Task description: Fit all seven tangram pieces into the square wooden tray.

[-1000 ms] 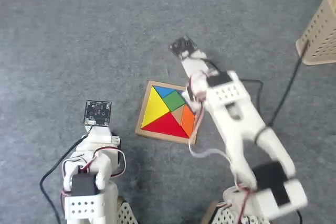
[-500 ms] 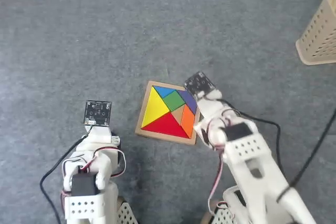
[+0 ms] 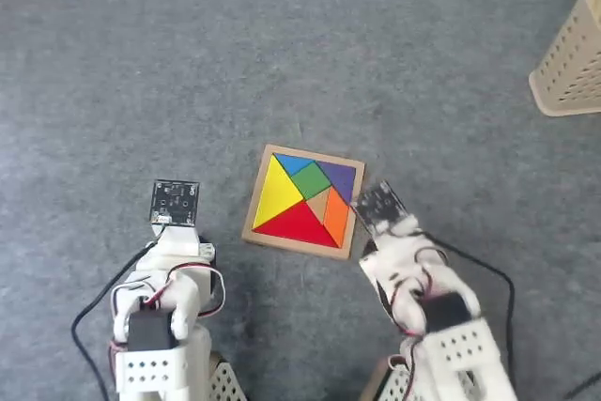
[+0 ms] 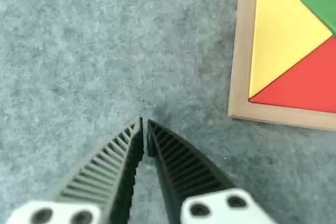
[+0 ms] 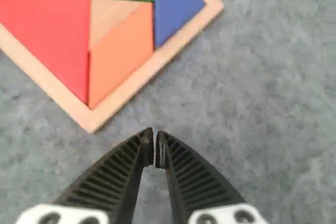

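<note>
The square wooden tray (image 3: 266, 154) lies flat near the middle of the grey table (image 3: 141, 72), slightly toward the near edge where both arms stand. All seven pieces sit inside it and fill it:

- The yellow triangle (image 3: 274, 192) is on the side toward the left arm (image 3: 160, 312).
- The red triangle (image 3: 300, 223) runs along the near rim.
- The blue triangle (image 3: 297, 164) lies at the far rim.
- The green square (image 3: 313, 180) is in the centre.
- The purple piece (image 3: 340, 178) takes the far corner on the right arm's side.
- The orange parallelogram (image 3: 336, 216) sits below the purple piece.
- A plain wood triangle (image 3: 319, 206) is tucked between the green, red and orange pieces.

The left gripper (image 4: 144, 127) hangs over bare table just beside the tray's near left corner. Its ridged fingers (image 4: 113, 163) are pressed together with nothing between them.

The right arm (image 3: 423, 298) reaches forward from the near edge. The right gripper (image 5: 154, 141) points down at the table just off the tray's near right corner, by the orange parallelogram. Its jaws are closed tip to tip and empty.

A slatted beige basket (image 3: 571, 53) stands at the far right edge of the table, well apart from the tray.
</note>
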